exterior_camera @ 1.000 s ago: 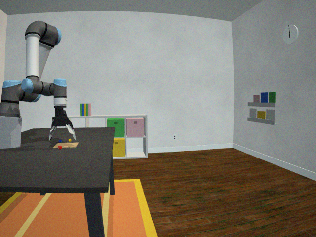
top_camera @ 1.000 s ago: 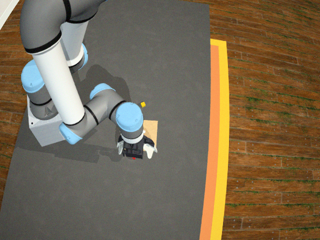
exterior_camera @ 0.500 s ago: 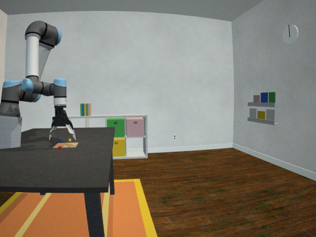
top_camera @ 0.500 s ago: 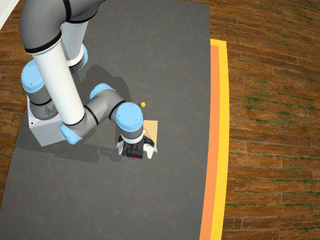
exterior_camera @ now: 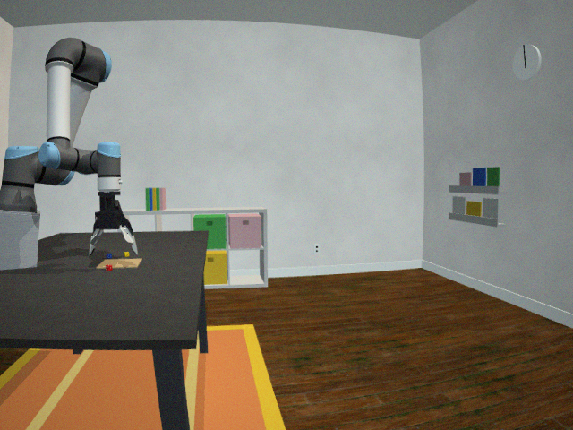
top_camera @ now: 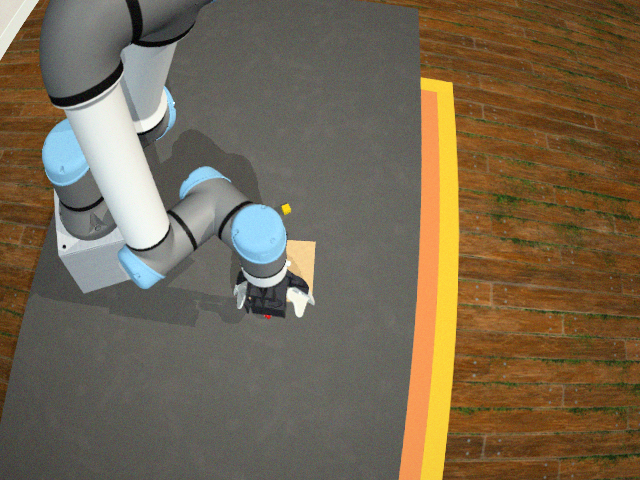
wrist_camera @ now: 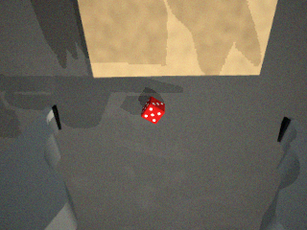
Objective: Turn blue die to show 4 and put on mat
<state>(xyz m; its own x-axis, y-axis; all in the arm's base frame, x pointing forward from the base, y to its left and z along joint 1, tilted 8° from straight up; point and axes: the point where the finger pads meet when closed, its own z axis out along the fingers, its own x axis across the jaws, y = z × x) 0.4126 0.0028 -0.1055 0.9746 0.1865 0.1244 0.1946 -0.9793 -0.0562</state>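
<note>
The small blue die (exterior_camera: 108, 254) shows only in the exterior view, on the table just beyond the tan mat's (top_camera: 303, 256) (exterior_camera: 127, 262) (wrist_camera: 144, 38) far left part; the arm hides it from above. My gripper (top_camera: 270, 304) (exterior_camera: 113, 250) (wrist_camera: 167, 112) is open and empty. It points straight down and hangs low over the mat's near edge. A red die (top_camera: 267, 316) (exterior_camera: 109, 267) (wrist_camera: 153, 110) lies on the table just off that edge, between and below my spread fingers. A yellow die (top_camera: 285, 208) (exterior_camera: 126, 253) lies on the table beyond the mat's far side.
The dark table (top_camera: 320, 129) (exterior_camera: 115, 300) (wrist_camera: 168, 182) carries the robot base (top_camera: 85, 258) at its left. An orange and yellow rug (top_camera: 439, 258) lies under the table. A white shelf with coloured boxes (exterior_camera: 226, 240) stands by the back wall.
</note>
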